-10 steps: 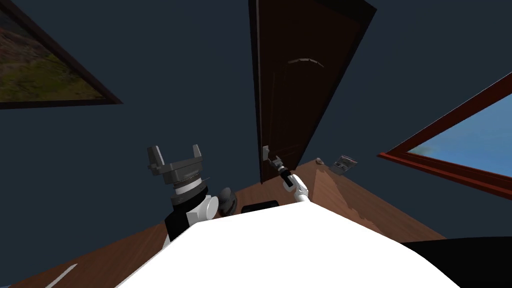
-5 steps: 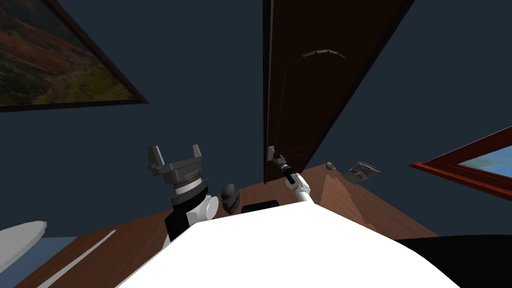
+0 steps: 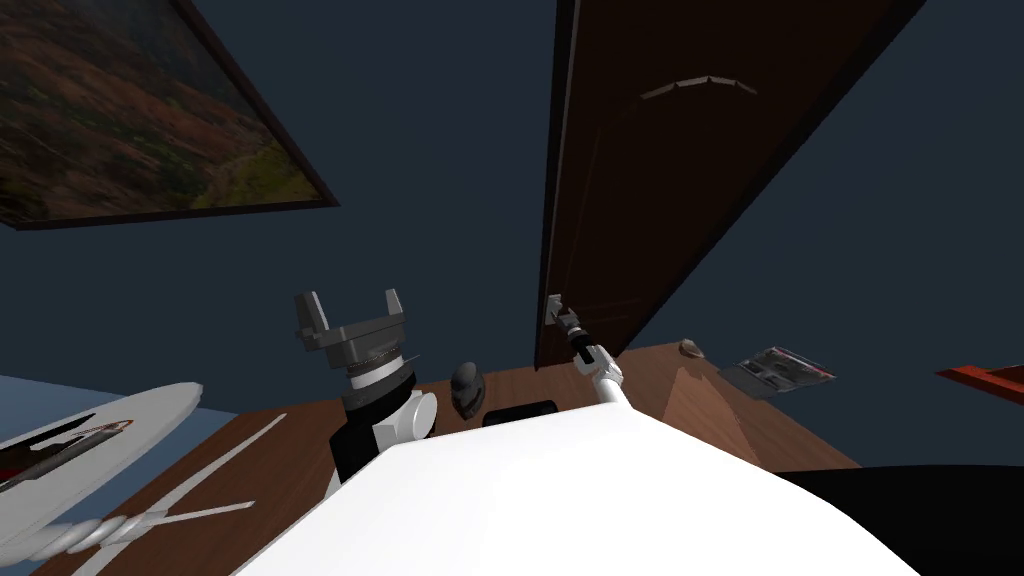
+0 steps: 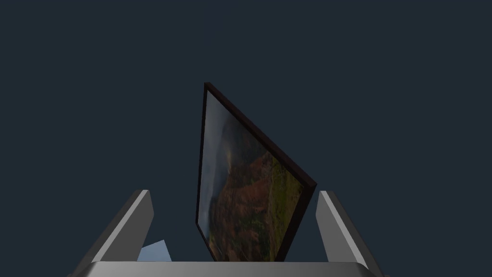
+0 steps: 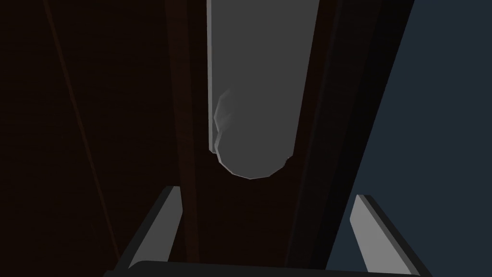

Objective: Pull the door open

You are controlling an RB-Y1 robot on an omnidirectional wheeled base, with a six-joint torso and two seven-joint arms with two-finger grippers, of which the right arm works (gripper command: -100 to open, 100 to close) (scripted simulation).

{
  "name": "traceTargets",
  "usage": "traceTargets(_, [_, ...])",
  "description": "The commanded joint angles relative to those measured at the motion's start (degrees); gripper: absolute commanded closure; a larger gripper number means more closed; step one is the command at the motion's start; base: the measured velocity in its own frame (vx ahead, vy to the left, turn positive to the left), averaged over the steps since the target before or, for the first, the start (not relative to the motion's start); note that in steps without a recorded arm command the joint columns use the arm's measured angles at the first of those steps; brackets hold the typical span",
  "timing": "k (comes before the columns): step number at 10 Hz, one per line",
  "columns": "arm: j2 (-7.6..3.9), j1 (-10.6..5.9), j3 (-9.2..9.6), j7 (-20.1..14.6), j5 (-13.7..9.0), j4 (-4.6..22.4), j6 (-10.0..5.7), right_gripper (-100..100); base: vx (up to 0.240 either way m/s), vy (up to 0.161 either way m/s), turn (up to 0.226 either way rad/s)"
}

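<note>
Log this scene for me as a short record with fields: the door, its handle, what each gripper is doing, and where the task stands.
Door: dark brown door, set in a dark blue wall
Handle: grey handle with a rounded end, near the door's left edge
Right gripper: right gripper open, fingertips just short of the handle's rounded end, not closed on it
Left gripper: left gripper open, raised left of the door, holding nothing
Wall: framed landscape picture left of the door
Task status: handle not yet grasped

Dark blue walls (image 3: 430, 120); framed landscape picture (image 3: 130, 100); brown wood floor (image 3: 720, 410); red window frame (image 3: 985, 377).
</note>
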Motion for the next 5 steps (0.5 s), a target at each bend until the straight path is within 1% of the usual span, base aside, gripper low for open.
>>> traceTargets(1, [0.33, -0.56, -2.05, 0.8, -0.6, 0.4, 0.62, -100, 0.036, -0.034, 0.265])
traceTargets(2, [0.68, -1.52, -4.13, 1.7, -1.2, 1.4, 0.76, -100, 0.034, -0.055, 0.299])
traceTargets(3, [0.87, -1.95, -5.06, 2.1, -1.4, 1.9, 0.82, -100, 0.036, -0.065, 0.259])
traceTargets(4, [1.06, -2.35, -5.94, 2.5, -1.7, 2.3, 0.88, -100, 0.037, -0.053, 0.151])
traceTargets(5, [1.25, -2.71, -6.72, 2.9, -1.9, 2.7, 0.93, -100, 0.027, -0.043, 0.101])
